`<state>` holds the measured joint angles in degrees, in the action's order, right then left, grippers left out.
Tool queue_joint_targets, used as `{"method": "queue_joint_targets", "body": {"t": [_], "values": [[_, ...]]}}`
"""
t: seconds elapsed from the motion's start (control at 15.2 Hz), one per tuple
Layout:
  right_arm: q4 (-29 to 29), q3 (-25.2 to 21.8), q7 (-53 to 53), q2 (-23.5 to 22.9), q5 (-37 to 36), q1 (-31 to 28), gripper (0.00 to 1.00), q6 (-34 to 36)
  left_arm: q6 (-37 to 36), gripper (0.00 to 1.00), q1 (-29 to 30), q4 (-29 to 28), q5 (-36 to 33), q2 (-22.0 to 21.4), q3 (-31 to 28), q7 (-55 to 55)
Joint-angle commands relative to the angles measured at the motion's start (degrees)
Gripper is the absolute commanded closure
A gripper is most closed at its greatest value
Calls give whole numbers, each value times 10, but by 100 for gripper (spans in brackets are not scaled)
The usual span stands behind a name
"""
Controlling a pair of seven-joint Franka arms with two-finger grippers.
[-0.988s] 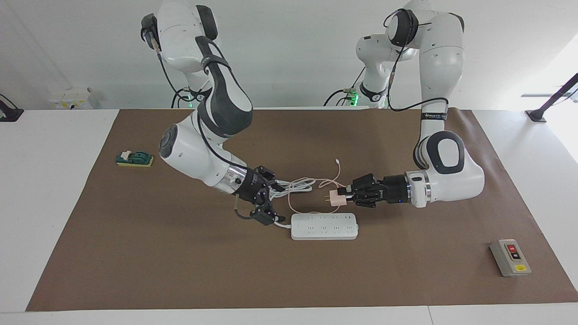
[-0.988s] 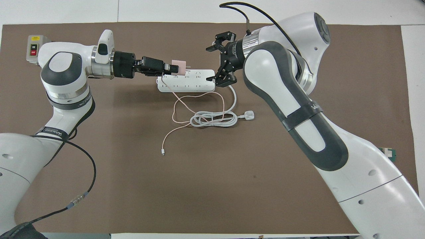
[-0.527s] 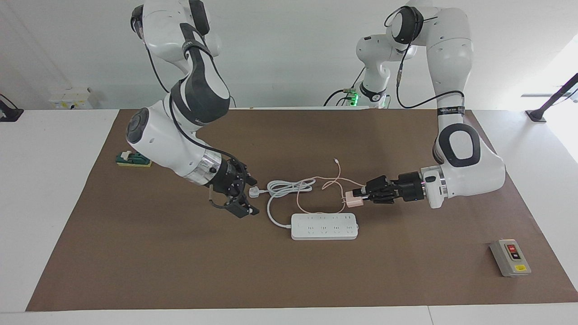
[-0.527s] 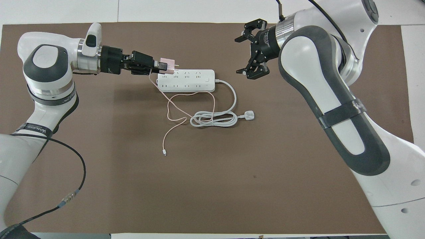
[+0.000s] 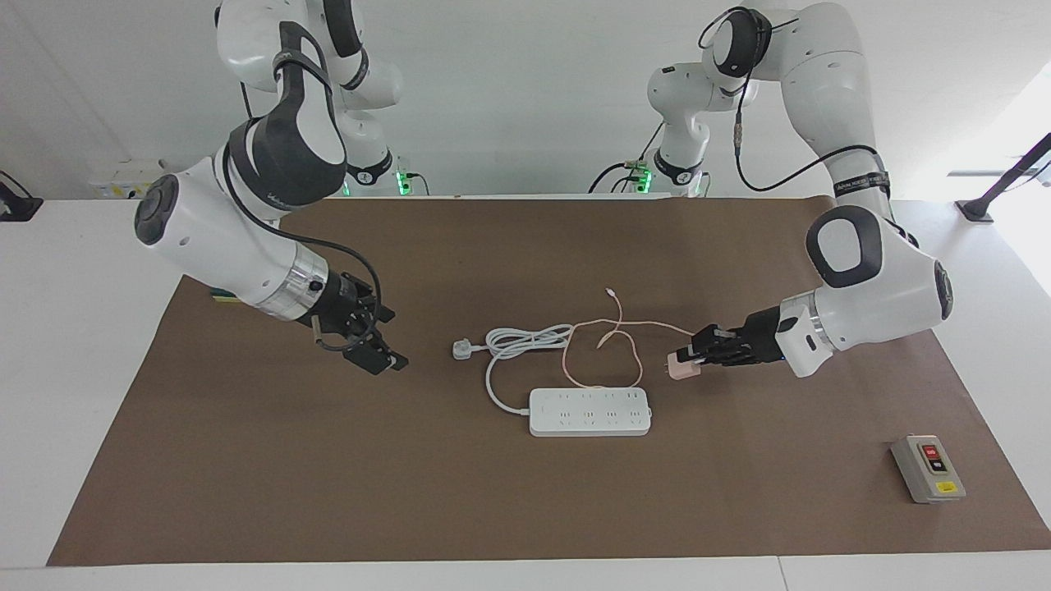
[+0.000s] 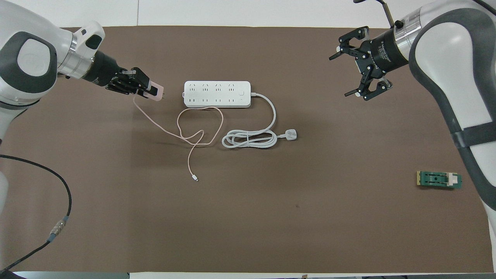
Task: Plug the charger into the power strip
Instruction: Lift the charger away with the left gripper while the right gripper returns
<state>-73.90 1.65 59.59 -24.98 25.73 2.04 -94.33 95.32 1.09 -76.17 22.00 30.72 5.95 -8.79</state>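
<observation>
Right now the left gripper is pinching the charger, a small pink cube, and is holding it up over the brown mat, toward the left arm's end of the table. Its dark fingers are covering much of the cube, so only the end with the little metal prongs is showing. In the overhead view the prongs are pointing at the power strip, but they are not touching it; there is bare mat between them. The sockets on the power strip are all showing and nothing is sitting in them.

The pink cable is hanging down from the charger and is lying in loose loops on the mat, nearer to the robots than the power strip. One loop is lying just beside the strip's long edge. Its small tip is resting alone on the mat, nearest the robots.

The power strip's thick white cord is lying in a tied coil, with the white three-pin plug at its end, toward the right arm's end.

The right gripper is hanging over bare mat with its fingers spread wide and holding nothing, well apart from the strip.

A grey button box is sitting near the mat's corner at the left arm's end; the overhead view is not showing it. A small green block is lying at the right arm's end, and in the facing view the right arm is hiding almost all of it.
</observation>
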Motion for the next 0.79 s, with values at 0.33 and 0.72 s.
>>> {"method": "queue_joint_targets", "body": {"t": [0.33, 0.72], "values": [[-26, 4, -335, 45, -145, -40, 0, 64, 10, 100, -2, 42, -157, 3, 6, -35], [-98, 1, -566, 134, -247, -41, 0, 61, 53, 100, 8, 42, -166, -24, -4, 1]]}}
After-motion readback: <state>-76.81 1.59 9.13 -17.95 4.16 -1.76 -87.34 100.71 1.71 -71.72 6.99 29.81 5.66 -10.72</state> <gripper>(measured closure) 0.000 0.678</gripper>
